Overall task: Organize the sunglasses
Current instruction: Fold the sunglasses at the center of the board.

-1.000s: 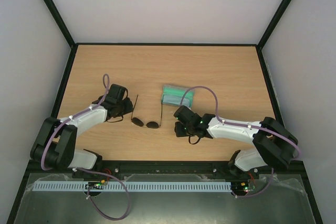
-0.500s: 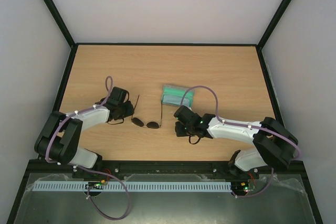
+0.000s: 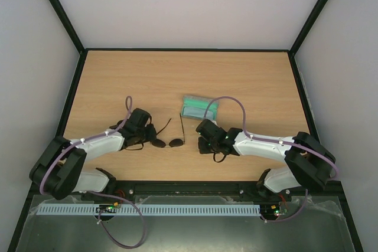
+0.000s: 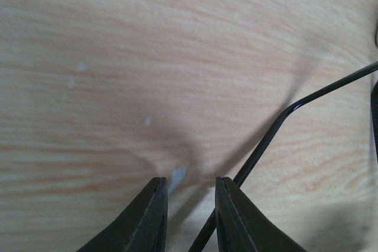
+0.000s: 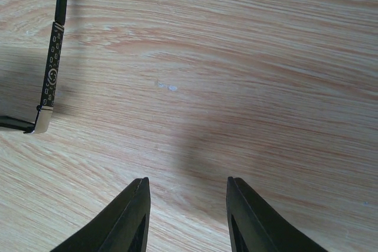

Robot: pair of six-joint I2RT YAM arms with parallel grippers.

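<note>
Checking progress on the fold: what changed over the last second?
The left gripper moved right and nearer, pushing the sunglasses: the temple on its side swung inward, the lenses slid slightly right. Its jaws stand narrowly apart; no clamp shows. The right gripper and the case stayed put.

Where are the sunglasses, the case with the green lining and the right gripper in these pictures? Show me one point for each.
sunglasses [image 3: 175, 142], top view, on the lens nearer the right arm.
case [image 3: 199, 109], top view, on its green lining.
right gripper [image 5: 187, 182], right wrist view, midway between its fingertips.
</note>
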